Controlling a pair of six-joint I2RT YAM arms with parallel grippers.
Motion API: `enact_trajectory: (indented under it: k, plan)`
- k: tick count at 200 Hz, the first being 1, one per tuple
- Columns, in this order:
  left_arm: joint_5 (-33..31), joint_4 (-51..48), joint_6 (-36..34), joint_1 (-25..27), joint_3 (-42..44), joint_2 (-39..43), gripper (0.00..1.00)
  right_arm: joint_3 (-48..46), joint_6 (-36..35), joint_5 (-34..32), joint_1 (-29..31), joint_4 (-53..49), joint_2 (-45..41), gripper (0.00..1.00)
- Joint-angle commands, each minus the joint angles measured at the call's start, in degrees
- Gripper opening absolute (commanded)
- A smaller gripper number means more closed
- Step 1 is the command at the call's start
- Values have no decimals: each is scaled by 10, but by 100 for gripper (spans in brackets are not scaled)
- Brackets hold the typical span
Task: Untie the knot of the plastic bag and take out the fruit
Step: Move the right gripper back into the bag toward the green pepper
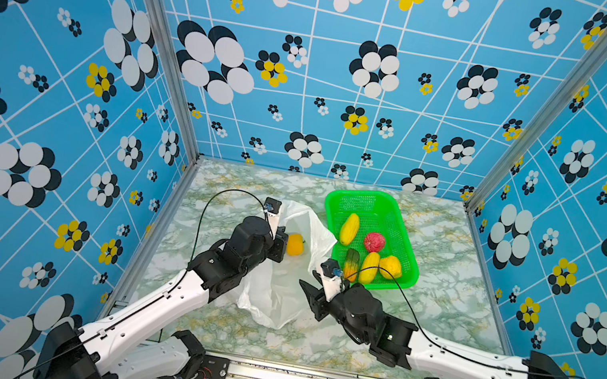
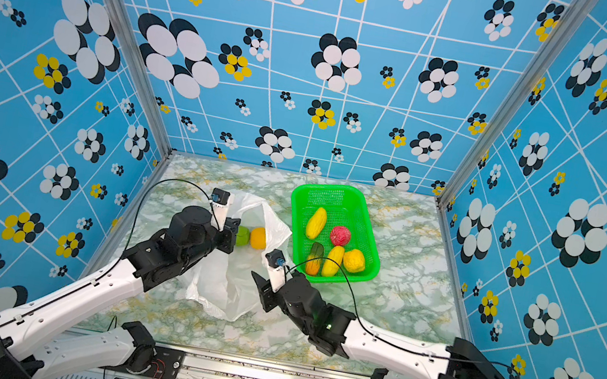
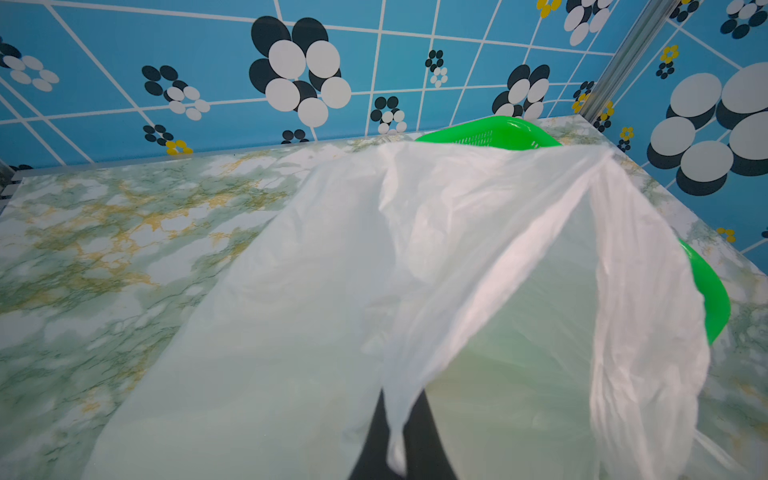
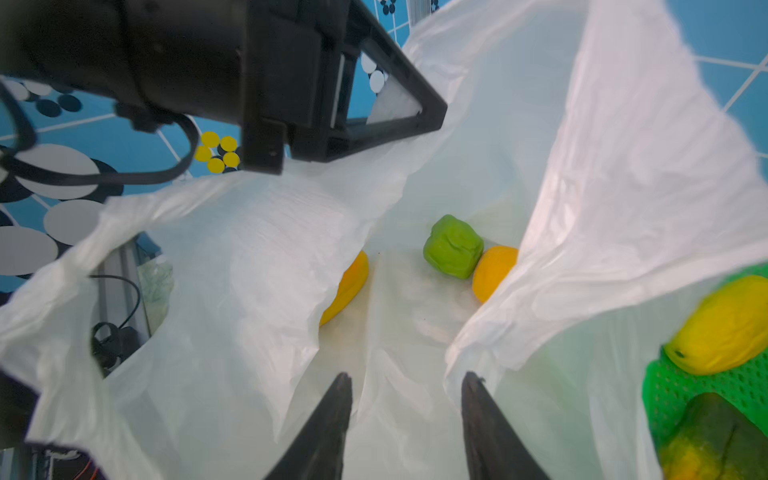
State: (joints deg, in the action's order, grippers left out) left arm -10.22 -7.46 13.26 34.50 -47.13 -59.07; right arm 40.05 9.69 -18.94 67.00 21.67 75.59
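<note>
The white plastic bag (image 1: 275, 291) (image 2: 221, 286) lies open on the marble table; the knot is out of view. My left gripper (image 1: 277, 243) (image 3: 395, 449) is shut on a strip of the bag's rim and holds it up. In the right wrist view, fruit lies inside the bag (image 4: 270, 249): a green piece (image 4: 453, 246), an orange one (image 4: 494, 270) and a yellow-orange one (image 4: 349, 286) half under the film. My right gripper (image 1: 306, 296) (image 4: 406, 376) is open at the bag's mouth, its jaws apart over loose film. Both top views show the orange piece (image 1: 295, 245) (image 2: 258, 238).
A green mesh basket (image 1: 333, 200) (image 2: 298, 198) stands right of the bag. It holds a long yellow fruit (image 1: 349, 229), a red bumpy ball (image 1: 374, 242) and several more pieces. Patterned blue walls close the table on three sides.
</note>
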Motion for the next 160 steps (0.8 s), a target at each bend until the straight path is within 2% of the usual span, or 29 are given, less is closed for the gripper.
enact_trajectory:
  k: [1, 43, 63, 112, 135, 160]
  plan:
    - [14, -24, -6, -2, -22, 3, 0, 49, 31, -34, 2, 18, 63, 42]
    - [10, -25, -7, -2, -15, 16, 0, 118, 61, -56, 3, 10, 170, 42]
    - [13, -24, -7, -2, -14, 20, 0, 167, 93, -95, 0, -37, 219, 42]
    - [22, -26, -5, -2, -13, 27, 0, 254, 149, -141, -18, -114, 317, 45]
    - [24, -26, -4, -2, -10, 33, 0, 281, 180, -136, -44, -140, 350, 49]
    - [24, -22, -3, -2, -7, 38, 0, 308, 183, -131, -59, -142, 386, 50]
